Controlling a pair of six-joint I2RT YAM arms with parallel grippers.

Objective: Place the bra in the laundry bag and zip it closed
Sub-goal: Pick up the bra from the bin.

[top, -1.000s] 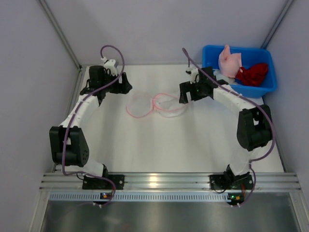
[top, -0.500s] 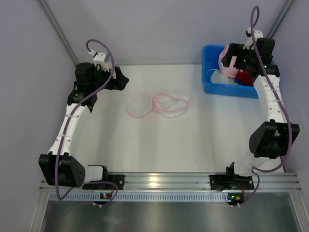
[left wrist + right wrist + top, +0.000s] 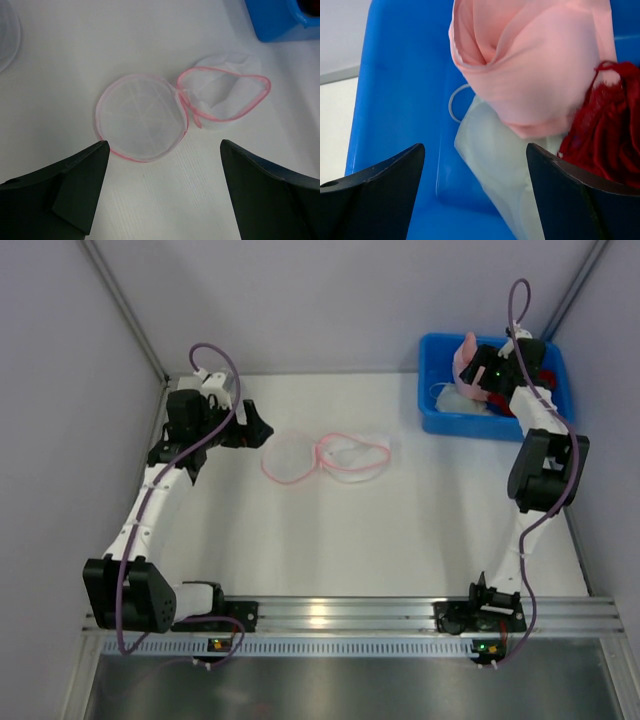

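A white mesh laundry bag with pink trim (image 3: 325,457) lies open on the white table, its round lid flap (image 3: 140,117) to the left and its open pouch (image 3: 227,97) to the right. A pink bra (image 3: 535,65) sits in the blue bin (image 3: 436,412) at the back right, over a pale white bra (image 3: 505,170) and beside a red one (image 3: 610,130). My right gripper (image 3: 475,200) is open above the bin, over the white bra. My left gripper (image 3: 165,200) is open and empty, left of the bag.
The blue bin (image 3: 395,100) stands in the back right corner against the grey walls. A translucent round edge (image 3: 7,35) shows at the far left of the left wrist view. Grey side walls enclose the table.
My right arm swung from the bag to the blue bin and now hovers lower over the bras. My left arm drew back, then moved in again near the bag's left side.
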